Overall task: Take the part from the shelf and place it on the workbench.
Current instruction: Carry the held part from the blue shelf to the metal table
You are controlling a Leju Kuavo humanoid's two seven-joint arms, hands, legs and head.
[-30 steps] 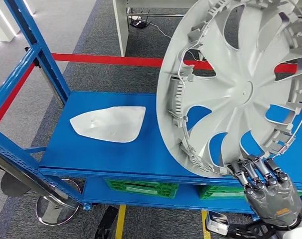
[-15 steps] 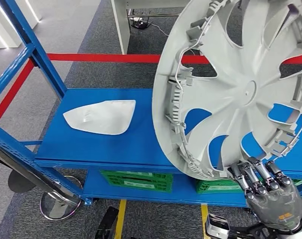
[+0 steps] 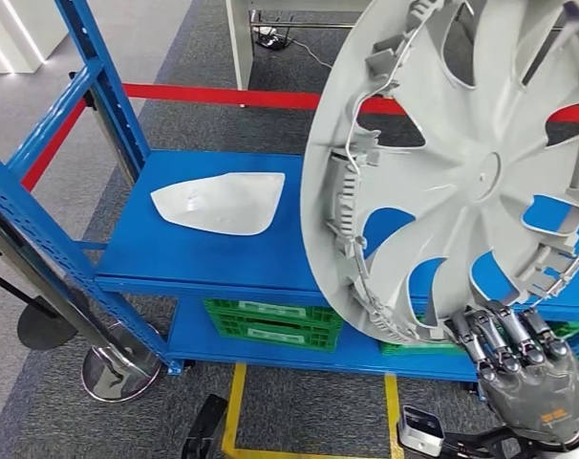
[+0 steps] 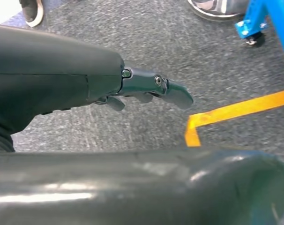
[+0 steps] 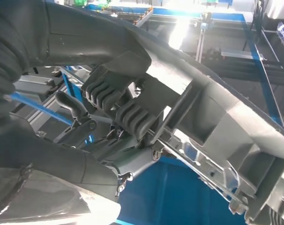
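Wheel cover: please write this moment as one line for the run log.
right hand: grips wheel cover at its lower rim | cover: upright, lifted above blue shelf | left hand: holds nothing, over floor

We look from the head, high up, forward and down onto the blue shelf (image 3: 222, 258), with the wheel cover (image 3: 460, 172) very near at two o'clock. Our left wrist camera sits close behind the left hand (image 4: 147, 89), facing the grey floor (image 4: 204, 56). Our right wrist camera is pressed up behind the right hand (image 5: 115, 103), against the cover's rim. Head and right wrist views share that rim and the shelf.
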